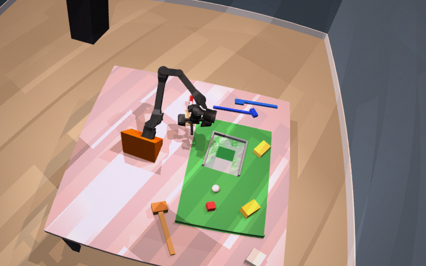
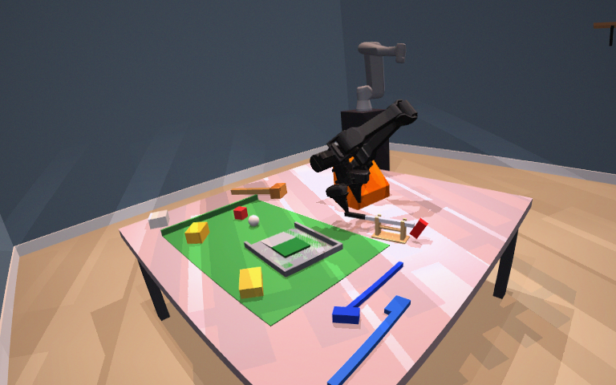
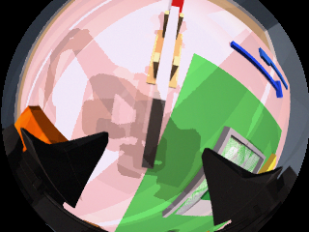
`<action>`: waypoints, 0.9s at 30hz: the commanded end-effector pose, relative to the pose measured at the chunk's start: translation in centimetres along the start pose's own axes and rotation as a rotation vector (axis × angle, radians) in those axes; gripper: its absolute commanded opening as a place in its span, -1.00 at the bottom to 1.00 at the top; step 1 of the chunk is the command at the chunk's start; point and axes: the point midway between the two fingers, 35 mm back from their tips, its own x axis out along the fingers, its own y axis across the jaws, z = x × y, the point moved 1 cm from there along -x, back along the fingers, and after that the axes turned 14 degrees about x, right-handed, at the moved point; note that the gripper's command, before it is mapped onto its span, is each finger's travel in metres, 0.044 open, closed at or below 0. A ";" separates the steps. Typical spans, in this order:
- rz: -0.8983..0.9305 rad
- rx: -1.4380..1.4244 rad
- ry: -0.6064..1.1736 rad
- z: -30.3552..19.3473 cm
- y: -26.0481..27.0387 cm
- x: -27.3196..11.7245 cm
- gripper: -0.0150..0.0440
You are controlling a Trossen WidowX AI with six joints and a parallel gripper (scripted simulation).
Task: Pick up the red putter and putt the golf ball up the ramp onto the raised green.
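The black arm bends down from its orange block base (image 2: 368, 188), and the gripper (image 2: 346, 196) hangs just above the dark grip end of the red putter (image 2: 386, 220), not touching it as far as I can see. The two pointed black fingers stand wide apart with nothing between them. The putter lies flat on a small wooden stand (image 2: 391, 233) with two short posts; its shaft is thin and pale, its head (image 2: 419, 227) a small red block at the right end, and its grip is dark. In the wrist view the dark grip runs straight between the two fingertips. The table (image 2: 476, 213) has a smooth pink top with paler stripes. On it lies a flat green mat (image 2: 217, 258). In the middle of the mat sits the raised green (image 2: 290, 246), a dark green square inside a grey frame with a grey ramp on one side. The white golf ball (image 2: 253, 220), small and round, rests on the mat at the far left, just beside a red cube (image 2: 240, 212). Two yellow wedge blocks (image 2: 196, 232) lie on the mat too. Near the front, two long blue L-shaped sticks (image 2: 363, 294) lie on the pink surface, and a wooden mallet (image 2: 263, 190) lies behind the mat.
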 end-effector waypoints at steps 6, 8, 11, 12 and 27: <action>0.008 0.009 -0.008 -0.4 0.3 1.8 1.00; 0.008 0.009 -0.007 -0.5 0.3 2.2 1.00; 0.008 0.009 -0.007 -0.8 0.2 3.1 1.00; 0.008 0.009 -0.008 -0.8 0.2 3.5 1.00; 0.008 0.009 -0.009 -1.3 0.1 5.3 1.00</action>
